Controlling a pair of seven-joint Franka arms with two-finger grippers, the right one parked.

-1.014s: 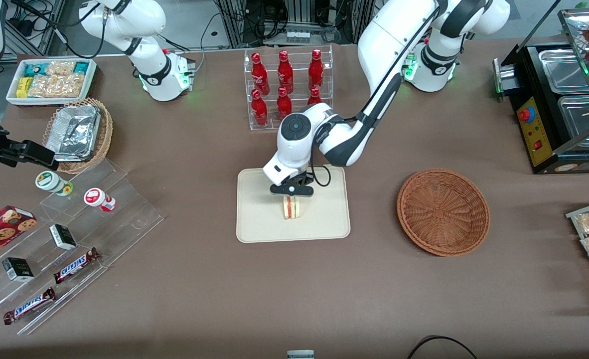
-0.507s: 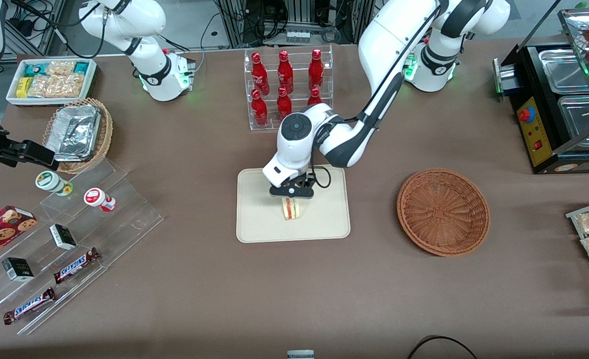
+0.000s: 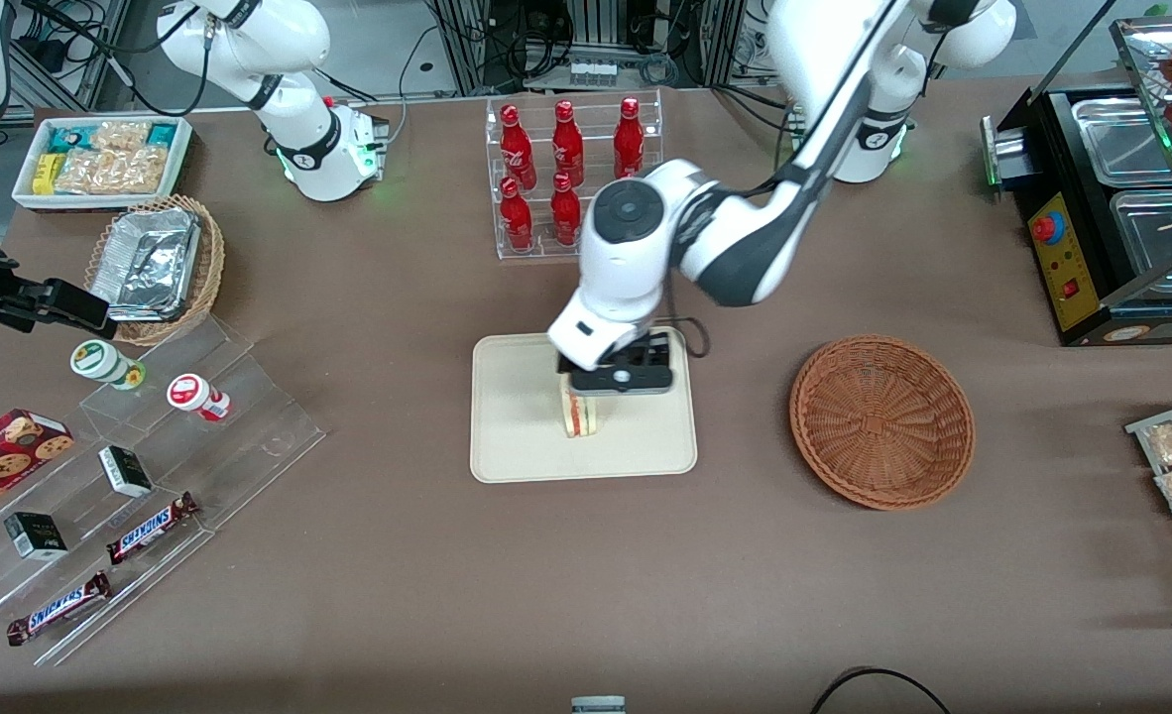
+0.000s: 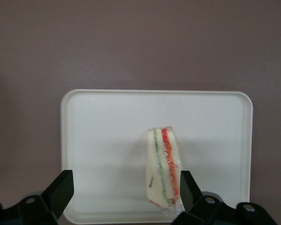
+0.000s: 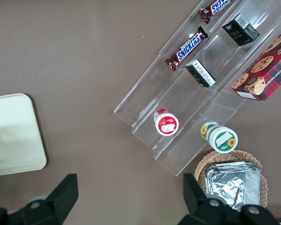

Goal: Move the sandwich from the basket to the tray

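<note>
Front view: near frame centre, the small white-bread triangular sandwich (image 3: 580, 415) stands on edge on the flat cream rectangular tray (image 3: 517, 436); the left gripper (image 3: 618, 378) hovers above it, jaws spread open, holding nothing; the round reddish-brown wicker basket (image 3: 881, 421) sits apart

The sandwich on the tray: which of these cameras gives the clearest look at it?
The left wrist view: the sandwich stands unobstructed on the tray, filling layers plain, between the open gripper fingers. The front view partly hides it under the gripper. The right wrist view catches only a sliver at the picture's edge.
</note>
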